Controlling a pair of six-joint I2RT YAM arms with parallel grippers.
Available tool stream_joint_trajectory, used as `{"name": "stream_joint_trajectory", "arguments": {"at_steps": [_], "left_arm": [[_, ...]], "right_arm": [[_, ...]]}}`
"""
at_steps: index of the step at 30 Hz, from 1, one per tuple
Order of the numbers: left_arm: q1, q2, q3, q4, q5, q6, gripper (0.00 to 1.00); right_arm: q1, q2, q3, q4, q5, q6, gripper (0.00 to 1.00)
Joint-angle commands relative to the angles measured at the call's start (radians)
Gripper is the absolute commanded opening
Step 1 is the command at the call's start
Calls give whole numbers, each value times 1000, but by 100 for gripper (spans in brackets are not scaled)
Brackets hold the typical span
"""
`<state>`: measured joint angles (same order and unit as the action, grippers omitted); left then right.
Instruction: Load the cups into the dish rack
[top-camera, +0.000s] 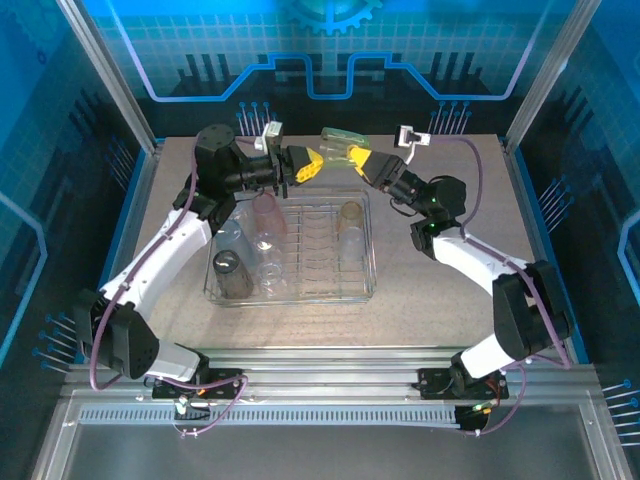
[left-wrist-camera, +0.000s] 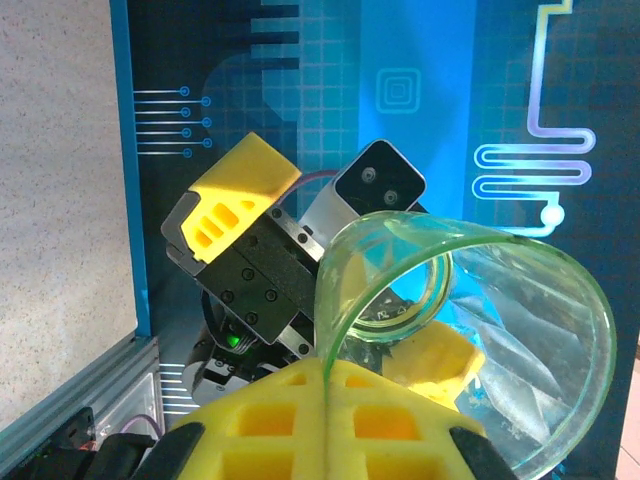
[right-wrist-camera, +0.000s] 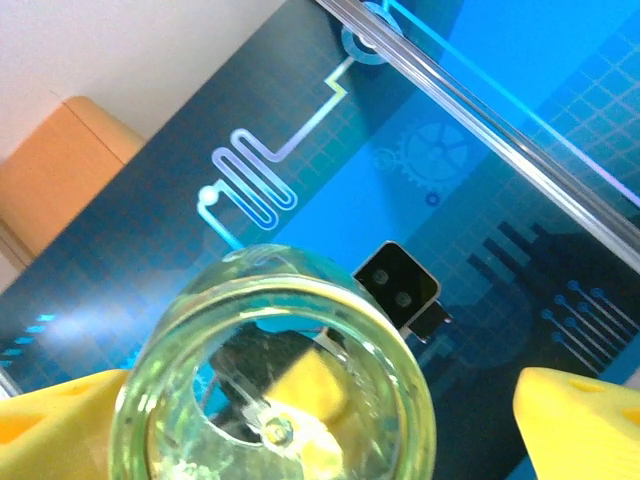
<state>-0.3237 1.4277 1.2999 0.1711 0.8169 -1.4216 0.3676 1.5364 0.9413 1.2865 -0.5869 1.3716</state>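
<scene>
Overhead, the left gripper (top-camera: 306, 166) and the right gripper (top-camera: 362, 160) meet nose to nose above the far edge of the dish rack (top-camera: 300, 299), with 1 yellow-green cup (top-camera: 340, 150) lying on its side in the air between them. The left wrist view shows the left gripper's 2 yellow fingers (left-wrist-camera: 260, 425) pinched tight on the cup's thin wall at the rim, so the left gripper is clamped on that cup, whose mouth faces that camera. From the right wrist view, the cup's base faces the lens and sits between the right gripper's yellow fingers (right-wrist-camera: 580, 420), which stand wide apart. The finger on the right of that view is clearly off the cup, and whether the other one touches it I cannot tell. The dish rack rests on the speckled table (top-camera: 400, 320) between the 2 arms. Inside it a pink cup (top-camera: 267, 212), a pale blue cup (top-camera: 232, 238) and a smoky grey cup (top-camera: 230, 273) stand toward the left, clear cups (top-camera: 271, 262) are beside them, and an amber cup (top-camera: 350, 213) stands on the right side.
</scene>
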Motion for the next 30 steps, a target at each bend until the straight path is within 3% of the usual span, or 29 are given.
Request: {"name": "stream_joint_trajectory", "arguments": {"at_steps": [1, 12, 19, 21, 23, 25, 27, 30], "left_arm": [[-9, 4, -8, 78, 44, -27, 0], [-9, 7, -5, 33, 50, 6, 0], [-9, 7, -12, 17, 81, 12, 2], [-9, 2, -18, 6, 82, 20, 20], [-8, -4, -23, 0, 85, 29, 53], [-5, -10, -24, -23, 82, 43, 74], [-2, -18, -24, -55, 75, 64, 84], [9, -29, -24, -119, 58, 99, 89]], "right_arm": [[9, 47, 29, 136, 5, 82, 92], [11, 36, 36, 66, -23, 52, 82], [7, -17, 55, -185, -95, -70, 62], [6, -49, 54, -272, -97, -130, 57], [4, -84, 55, -362, -96, -196, 55], [-2, -123, 56, -459, -84, -262, 52], [-14, -173, 49, -567, -52, -329, 48], [-44, -242, 38, -704, -7, -404, 43]]}}
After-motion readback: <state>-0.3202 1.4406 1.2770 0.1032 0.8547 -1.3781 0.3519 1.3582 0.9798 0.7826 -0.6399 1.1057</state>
